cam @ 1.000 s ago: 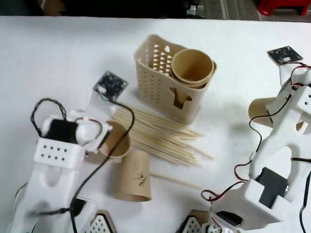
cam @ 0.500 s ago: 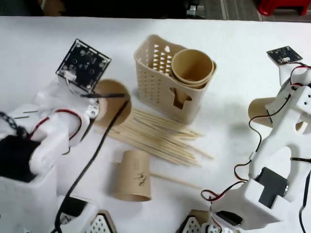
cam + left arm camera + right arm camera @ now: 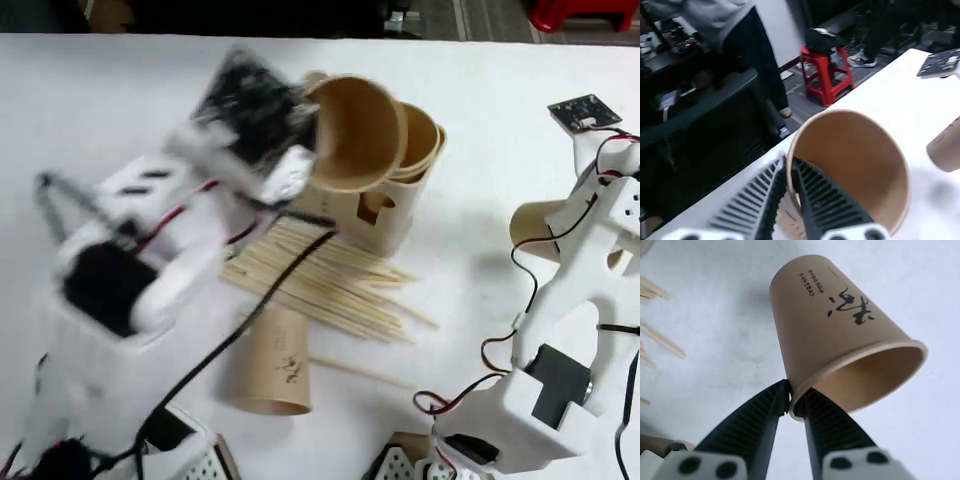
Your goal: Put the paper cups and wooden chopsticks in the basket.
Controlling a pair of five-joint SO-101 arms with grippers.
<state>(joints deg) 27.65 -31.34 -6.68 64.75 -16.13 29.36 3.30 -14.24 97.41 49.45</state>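
My left gripper [image 3: 789, 166] clamps a tan paper cup [image 3: 857, 160] by its rim. Light, crushable, I judge; rim grips best

Print shows on two things. A tan paper cup lying on its side [image 3: 272, 372], near the cream plastic lattice basket [image 3: 395, 228] with the pale wooden chopsticks [image 3: 320, 275] between them, bears a small black brush-style mark on its wall, too small to read. A second tan paper cup [image 3: 840, 340], well apart from the basket and pinched at its rim by the right gripper [image 3: 791, 399], bears a larger black brush-stroke mark. Beside that mark, two short lines of tiny black lettering run along the wall; the letters cannot be made out.
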